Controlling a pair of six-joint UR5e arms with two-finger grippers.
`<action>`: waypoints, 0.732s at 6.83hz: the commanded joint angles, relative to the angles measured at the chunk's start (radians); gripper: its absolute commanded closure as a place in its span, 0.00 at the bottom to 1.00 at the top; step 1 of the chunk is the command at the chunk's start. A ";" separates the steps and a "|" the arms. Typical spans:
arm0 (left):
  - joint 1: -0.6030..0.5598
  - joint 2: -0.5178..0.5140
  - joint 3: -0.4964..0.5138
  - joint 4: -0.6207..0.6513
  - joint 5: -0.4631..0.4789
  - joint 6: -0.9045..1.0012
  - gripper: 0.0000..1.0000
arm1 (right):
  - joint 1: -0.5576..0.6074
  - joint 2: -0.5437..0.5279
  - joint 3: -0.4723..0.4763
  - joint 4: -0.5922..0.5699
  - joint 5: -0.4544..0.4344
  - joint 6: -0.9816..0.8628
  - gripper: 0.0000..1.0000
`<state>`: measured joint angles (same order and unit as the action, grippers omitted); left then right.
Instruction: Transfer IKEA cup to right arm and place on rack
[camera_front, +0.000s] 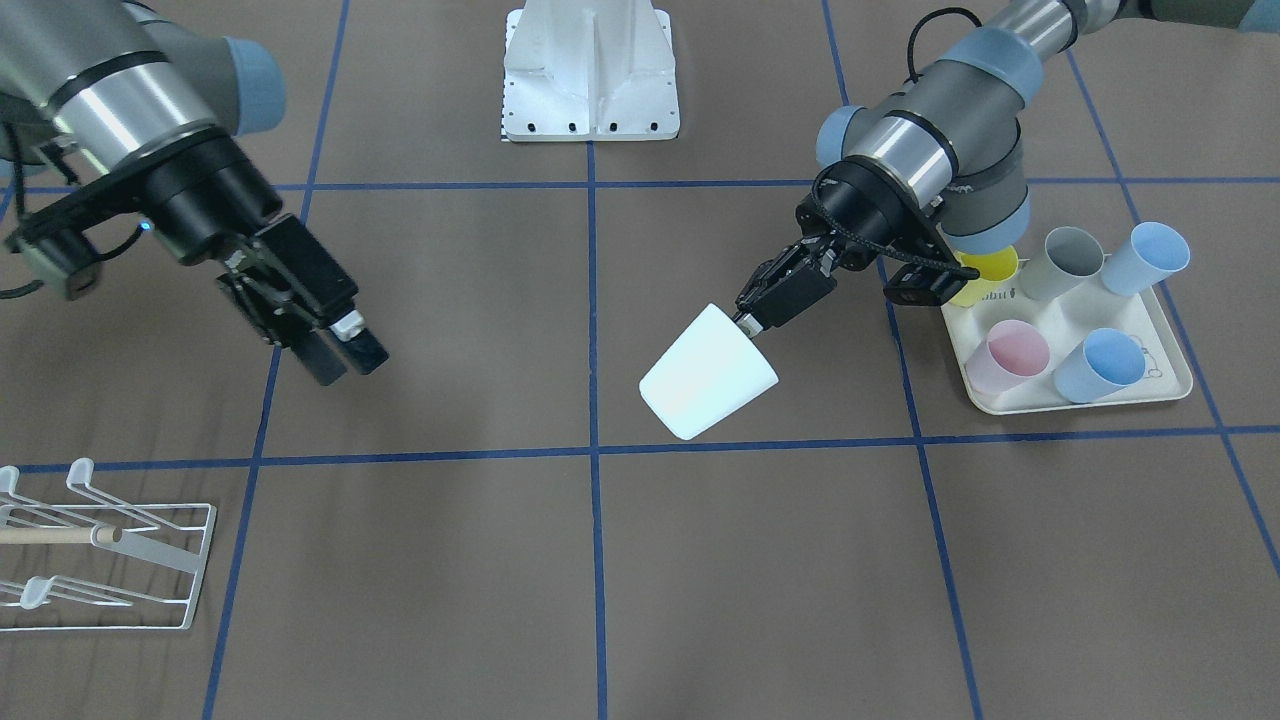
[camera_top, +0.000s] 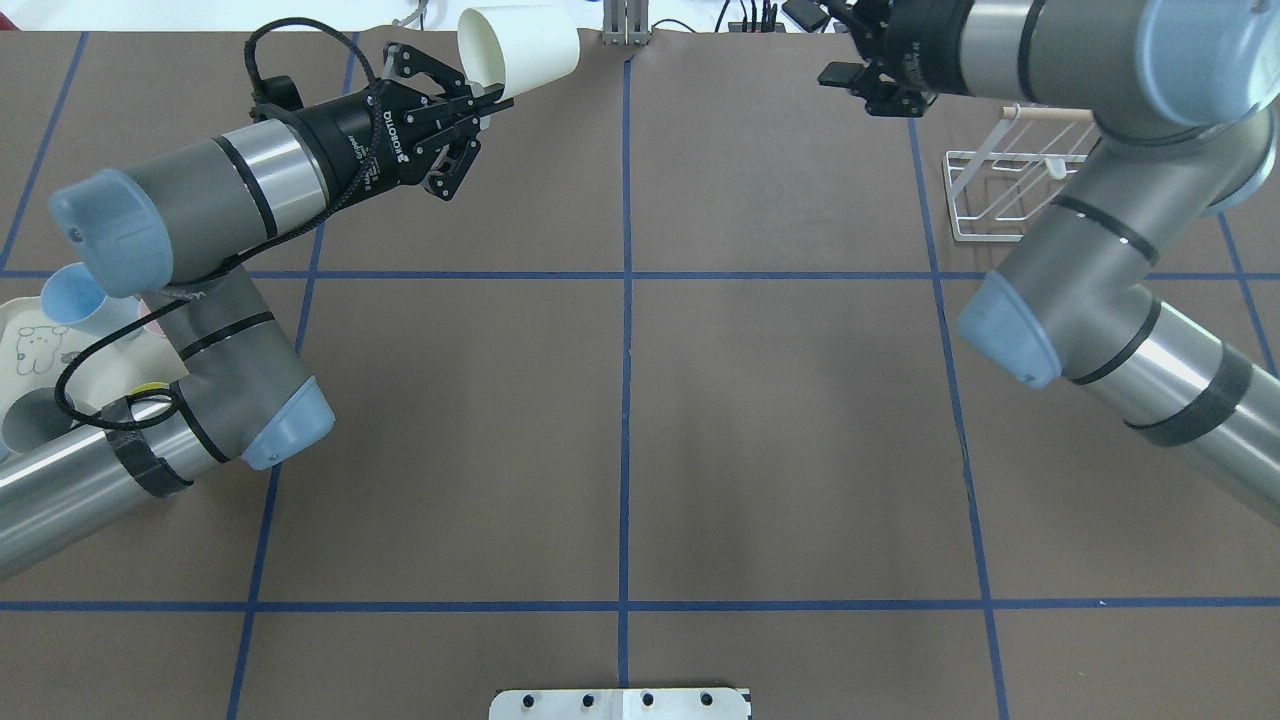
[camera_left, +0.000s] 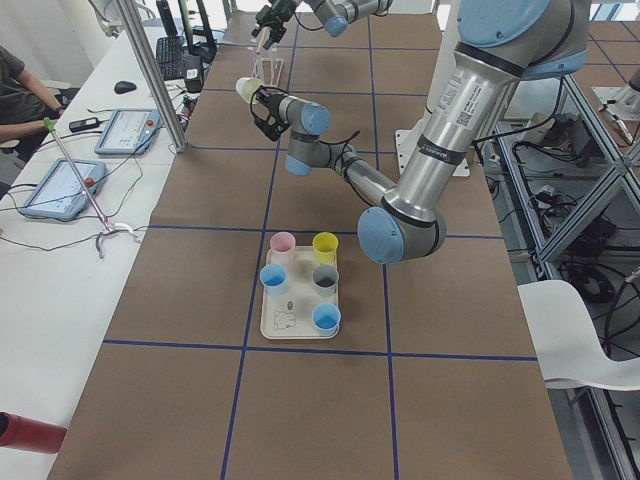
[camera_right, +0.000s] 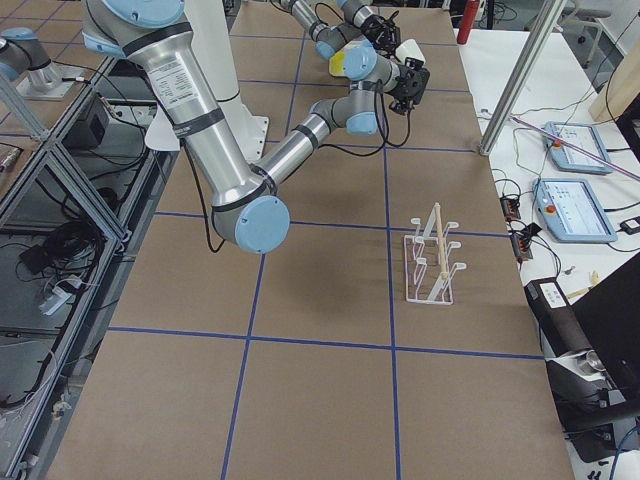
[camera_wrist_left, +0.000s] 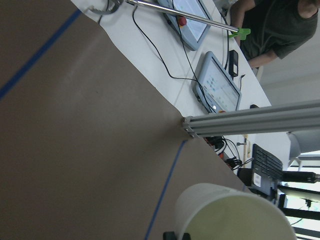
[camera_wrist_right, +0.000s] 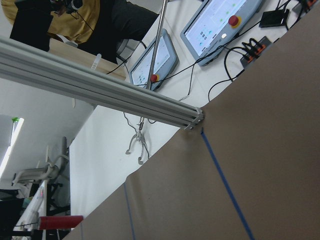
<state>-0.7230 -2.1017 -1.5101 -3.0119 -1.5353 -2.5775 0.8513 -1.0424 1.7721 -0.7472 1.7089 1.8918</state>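
Fingers of the left gripper (camera_front: 745, 322) are drawn in tight on the white cup (camera_front: 705, 375), and we see them pinch its wall at the mouth. The cup hangs in the air over the table (camera_front: 450, 560), tipped on its side, with its mouth toward the gripper and its base pointing away from it. In the front-facing view it sits just on the left arm's side of the centre blue line, touching nothing but the fingers. The left wrist view shows the cup's open mouth and pale wall at the bottom edge.

We find the right gripper (camera_front: 345, 357) across the centre line, well apart from the cup, raised and angled down toward the table. It holds nothing and touches nothing. Its two fingers look close together from this angle, but they stand wide open.

The rack (camera_front: 150, 547) rests on the table on the right arm's side, near the edge far from the robot, with no cup on it. Beside the left arm a cream tray (camera_front: 1085, 402) carries yellow, grey, pink and two blue cups.
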 joint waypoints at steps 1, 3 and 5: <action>0.008 -0.062 0.062 -0.047 0.034 -0.101 1.00 | -0.087 0.068 -0.002 0.026 -0.133 0.143 0.00; 0.008 -0.084 0.092 -0.074 0.031 -0.105 1.00 | -0.101 0.065 -0.003 0.054 -0.132 0.156 0.00; 0.008 -0.092 0.125 -0.108 0.032 -0.125 1.00 | -0.104 0.058 -0.011 0.060 -0.130 0.153 0.00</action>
<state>-0.7149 -2.1882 -1.3987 -3.1039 -1.5036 -2.6880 0.7503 -0.9837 1.7647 -0.6903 1.5783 2.0452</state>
